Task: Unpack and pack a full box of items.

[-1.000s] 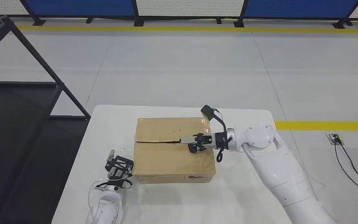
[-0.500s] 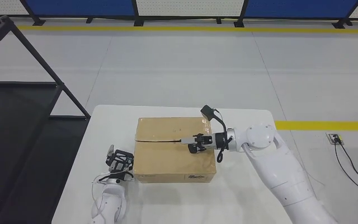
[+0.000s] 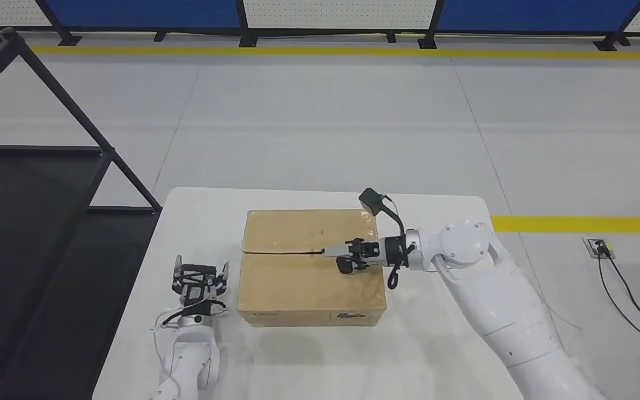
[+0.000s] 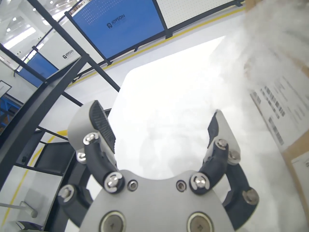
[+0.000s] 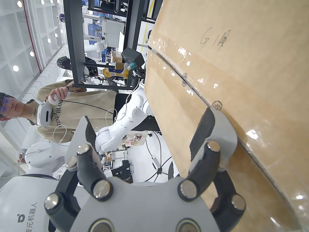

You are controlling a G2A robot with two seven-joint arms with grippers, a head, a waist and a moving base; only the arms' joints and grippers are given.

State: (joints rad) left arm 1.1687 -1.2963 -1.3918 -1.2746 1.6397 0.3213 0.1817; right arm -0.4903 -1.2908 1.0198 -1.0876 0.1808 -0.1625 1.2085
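Cardboard box (image 3: 312, 268) sits mid-worktop (image 3: 430, 340), flaps shut. Centre seam (image 5: 183, 80) runs left to right across the top, with glossy clear tape over it. Handwritten mark on the top panel. A white printed label (image 4: 277, 102) is on the box's left side.

Right pincer (image 3: 346, 262) is over the box top, right of centre, at the seam. Its jaws are spread wide and hold nothing. One finger (image 5: 214, 126) lies right along the taped seam; I cannot tell whether it is touching.

Left pincer (image 3: 200, 278) is over the worktop, just beside the box's near-left corner and apart from it. Its jaws are wide with nothing between them.
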